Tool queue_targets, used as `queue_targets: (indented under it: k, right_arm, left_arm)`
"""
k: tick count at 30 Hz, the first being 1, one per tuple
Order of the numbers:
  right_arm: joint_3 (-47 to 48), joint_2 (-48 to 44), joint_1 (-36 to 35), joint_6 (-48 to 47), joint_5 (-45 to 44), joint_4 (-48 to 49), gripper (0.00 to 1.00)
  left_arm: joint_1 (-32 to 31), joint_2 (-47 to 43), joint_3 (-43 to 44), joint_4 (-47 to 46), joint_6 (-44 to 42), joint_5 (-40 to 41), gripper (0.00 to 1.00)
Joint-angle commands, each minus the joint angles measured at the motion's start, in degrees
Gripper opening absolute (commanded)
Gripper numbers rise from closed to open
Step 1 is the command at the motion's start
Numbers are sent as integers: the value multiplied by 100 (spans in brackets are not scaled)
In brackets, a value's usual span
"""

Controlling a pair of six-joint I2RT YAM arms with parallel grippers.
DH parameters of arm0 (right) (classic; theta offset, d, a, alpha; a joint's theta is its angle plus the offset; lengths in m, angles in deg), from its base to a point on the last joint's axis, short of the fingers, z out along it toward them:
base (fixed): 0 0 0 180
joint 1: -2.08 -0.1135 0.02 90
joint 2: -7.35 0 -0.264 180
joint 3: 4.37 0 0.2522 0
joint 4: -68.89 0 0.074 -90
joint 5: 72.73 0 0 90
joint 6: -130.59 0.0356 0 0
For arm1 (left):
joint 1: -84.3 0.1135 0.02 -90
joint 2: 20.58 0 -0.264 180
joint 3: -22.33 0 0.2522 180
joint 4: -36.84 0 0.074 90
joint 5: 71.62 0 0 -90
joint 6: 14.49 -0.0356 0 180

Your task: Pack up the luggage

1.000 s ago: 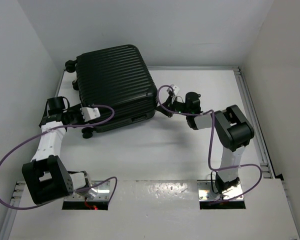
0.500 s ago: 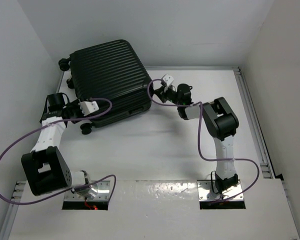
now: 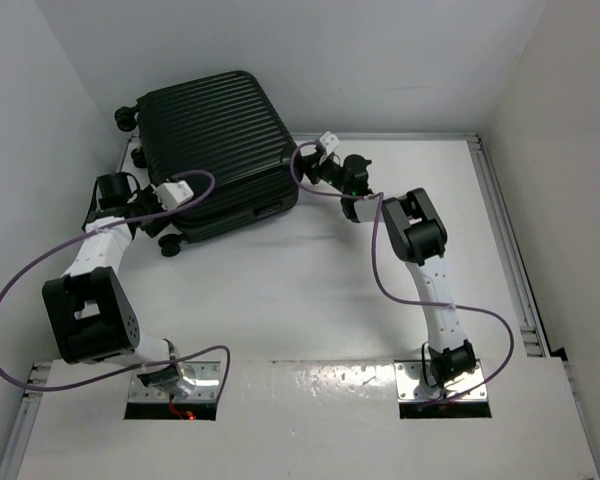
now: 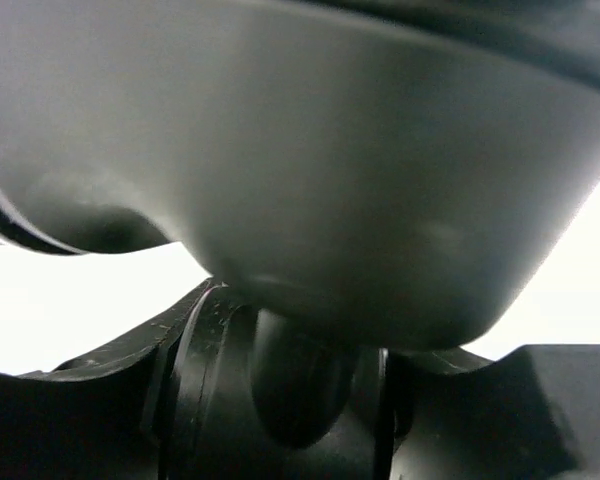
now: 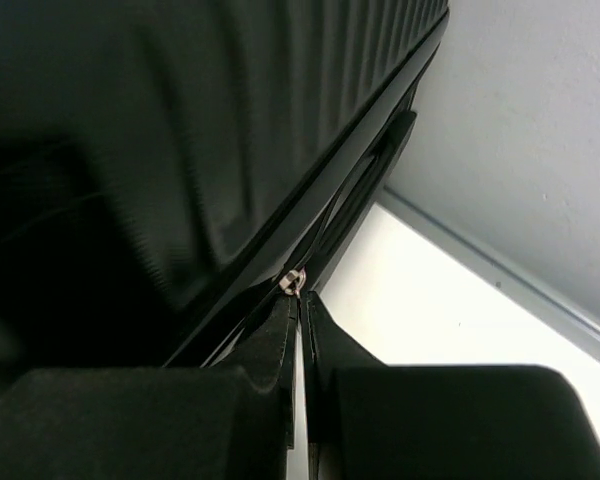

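Note:
The luggage (image 3: pixel 215 140), a closed black ribbed suitcase, lies at the far left of the table, its top edge against the back wall. My left gripper (image 3: pixel 158 212) is at its near left corner. In the left wrist view its jaws (image 4: pixel 290 400) straddle a black caster wheel (image 4: pixel 290 375) under the grey rounded shell (image 4: pixel 330 150) and seem to press on it. My right gripper (image 3: pixel 312 165) is at the suitcase's right side. In the right wrist view it (image 5: pixel 302 300) is shut on the silver zipper pull (image 5: pixel 295 282) on the seam of the shell (image 5: pixel 180 130).
The white table (image 3: pixel 310 290) is boxed in by white walls at the left, back and right. A metal rail (image 3: pixel 502 210) runs along the right edge. Another wheel (image 3: pixel 168 246) sticks out at the suitcase's near side. Purple cables loop from both arms.
The suitcase has shifted toward the far left corner and turned slightly. Both arms have followed it, the right arm stretching farther out to the left.

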Motion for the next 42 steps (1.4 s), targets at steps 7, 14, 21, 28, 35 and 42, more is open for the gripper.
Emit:
queue_targets:
  k: [7, 14, 21, 28, 35, 42]
  right_arm:
    - [1742, 970, 125, 619, 391, 302, 0]
    - [2642, 1534, -60, 1023, 742, 378, 0]
    - [230, 77, -798, 1182, 1138, 1645, 0]
    - [-637, -777, -2079, 1051, 1173, 1839, 0]
    - [-1032, -1199, -2679, 1094, 867, 1568, 0]
    - [-375, -462, -2170, 928, -171, 654, 0]
  left_arm:
    - [-206, -511, 1389, -323, 4776, 775, 83]
    - [-541, -1137, 2137, 310, 5388, 2434, 100]
    - [65, -1568, 1936, 634, 4975, 2008, 100]
    - [609, -1559, 1919, 1391, 4449, 902, 100]
    - [856, -1744, 1602, 1689, 3903, -847, 96]
    - [225, -1401, 1725, 1690, 4148, -526, 88]
